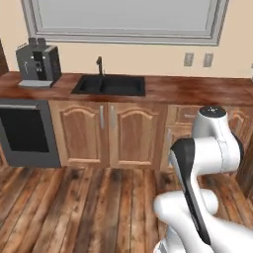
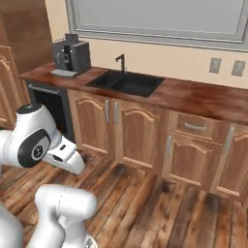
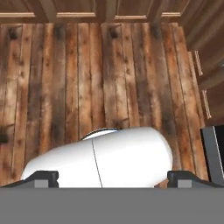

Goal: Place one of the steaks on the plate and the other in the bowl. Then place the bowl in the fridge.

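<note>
Hunting for the steaks looks like the step in hand, so basically the very start: nothing is on the plate or in the bowl yet as far as I can judge. Where the steaks lie, which way they point and how their long axis runs, I honestly can't tell from these angles.

The fingers (image 3: 42, 176) are spread wide with nothing between them, aimed down at the plank floor (image 3: 87, 78), arm folded up close to the base.

Ahead is the wooden counter (image 1: 197, 89) with a black sink (image 1: 109, 85) and a coffee machine (image 1: 38, 63) at its left end.

Next move probably calls for driving or turning the base until the meat comes into sight, then lining up across its short side.
</note>
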Controlling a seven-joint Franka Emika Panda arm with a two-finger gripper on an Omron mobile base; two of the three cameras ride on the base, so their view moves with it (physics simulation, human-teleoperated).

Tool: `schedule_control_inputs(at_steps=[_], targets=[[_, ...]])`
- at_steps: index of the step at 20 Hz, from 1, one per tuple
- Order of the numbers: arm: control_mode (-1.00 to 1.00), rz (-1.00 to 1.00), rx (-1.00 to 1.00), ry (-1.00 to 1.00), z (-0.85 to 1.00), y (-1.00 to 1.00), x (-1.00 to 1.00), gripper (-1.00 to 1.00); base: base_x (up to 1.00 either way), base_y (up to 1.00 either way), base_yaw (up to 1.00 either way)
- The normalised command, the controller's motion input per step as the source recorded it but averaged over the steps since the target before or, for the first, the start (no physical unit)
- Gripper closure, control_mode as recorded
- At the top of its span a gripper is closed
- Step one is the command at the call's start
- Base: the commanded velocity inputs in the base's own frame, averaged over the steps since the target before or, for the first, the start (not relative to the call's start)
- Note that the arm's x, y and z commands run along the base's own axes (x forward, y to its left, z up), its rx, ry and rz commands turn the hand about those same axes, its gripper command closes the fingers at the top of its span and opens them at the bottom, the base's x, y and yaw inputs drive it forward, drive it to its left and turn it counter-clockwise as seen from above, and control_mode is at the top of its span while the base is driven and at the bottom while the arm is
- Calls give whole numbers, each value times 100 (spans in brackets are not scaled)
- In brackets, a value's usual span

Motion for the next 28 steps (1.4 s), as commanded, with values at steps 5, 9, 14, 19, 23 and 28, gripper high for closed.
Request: schedule_control_inputs(at_steps=[5,9,14,19,23,28], targets=[[100,0,0,0,0,0,0,-100,0,51,94],[100,0,0,0,0,0,0,-100,4,52,87],[100,0,0,0,0,0,0,-100,4,40,77],[100,0,0,0,0,0,0,-100,9,24,68],[100,0,0,0,0,0,0,-100,-3,5,66],[100,0,0,0,0,0,0,-100,-29,82,73]])
